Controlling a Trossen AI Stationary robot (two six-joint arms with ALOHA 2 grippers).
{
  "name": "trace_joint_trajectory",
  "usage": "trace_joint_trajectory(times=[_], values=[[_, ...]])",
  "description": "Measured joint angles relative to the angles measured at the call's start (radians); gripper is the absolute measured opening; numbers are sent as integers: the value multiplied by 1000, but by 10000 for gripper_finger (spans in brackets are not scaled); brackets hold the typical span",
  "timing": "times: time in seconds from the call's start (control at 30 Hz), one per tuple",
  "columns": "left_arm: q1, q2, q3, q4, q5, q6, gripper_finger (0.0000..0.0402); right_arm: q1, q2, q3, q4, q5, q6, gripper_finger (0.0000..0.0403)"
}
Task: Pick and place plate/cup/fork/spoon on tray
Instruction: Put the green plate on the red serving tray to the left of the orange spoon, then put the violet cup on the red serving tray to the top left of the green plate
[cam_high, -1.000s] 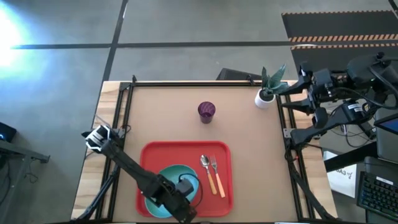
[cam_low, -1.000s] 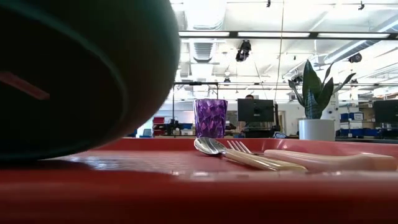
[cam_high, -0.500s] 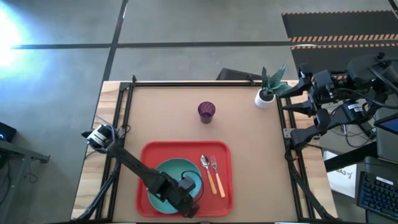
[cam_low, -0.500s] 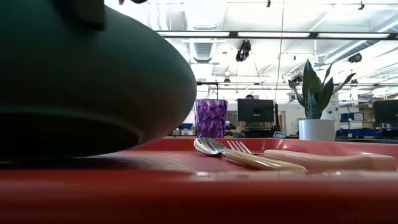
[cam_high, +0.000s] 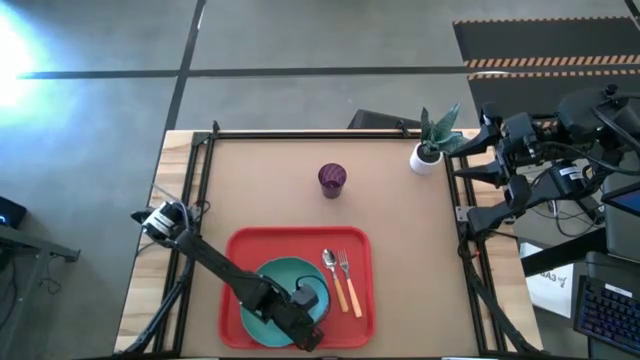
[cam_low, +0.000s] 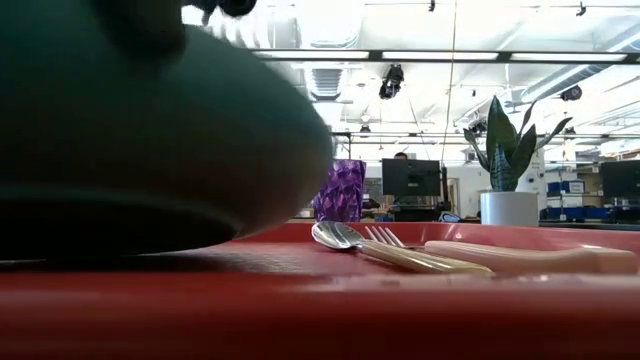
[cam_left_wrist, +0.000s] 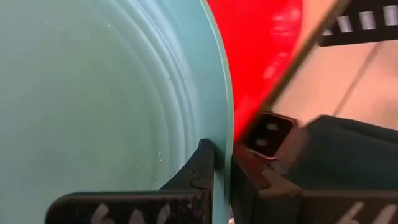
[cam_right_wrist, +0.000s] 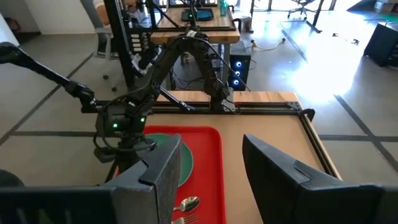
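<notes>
The teal plate is over the left half of the red tray, held by my left gripper, which is shut on it. In the low view the plate fills the left, about level and low over the tray. I cannot tell whether its base touches. The spoon and the fork lie side by side on the tray's right half. The purple cup stands upright on the table beyond the tray. My right gripper is open and empty at the table's far right edge. My left gripper pinches the plate's rim on its near side, a little to the right. One finger lies on the plate's upper face and the other on the outside, under the rim. The fingers come from above, slanting down. The plate sits about level, low over the tray.
A white pot with a green plant stands at the table's far right corner. Bare brown table lies between the tray and the far edge. A black frame runs around the table.
My left gripper has moved down over the tray, still shut on the plate. The plate, tilted a second ago, has come down about level and shifted farther onto the tray, toward the spoon.
</notes>
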Motion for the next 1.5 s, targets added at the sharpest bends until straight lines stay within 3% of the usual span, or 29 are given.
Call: trace_joint_trajectory(times=[0.5, 0.83, 0.97, 1.33, 1.5], values=[[40, 2, -54, -8, 11, 3, 7, 0, 0, 0, 0, -3, 17, 160], [55, -25, -31, 90, 31, -11, 154, 0, 0, 0, -1, -26, 7, 160], [59, -33, -31, 136, 49, -11, 193, 0, 0, 0, -12, -26, 7, 160], [98, -111, -41, 193, 50, -3, 212, 0, -1, 0, -18, -26, 6, 160], [138, -177, -41, 193, 8, 94, 213, 0, 0, 0, -34, -45, -5, 160]])
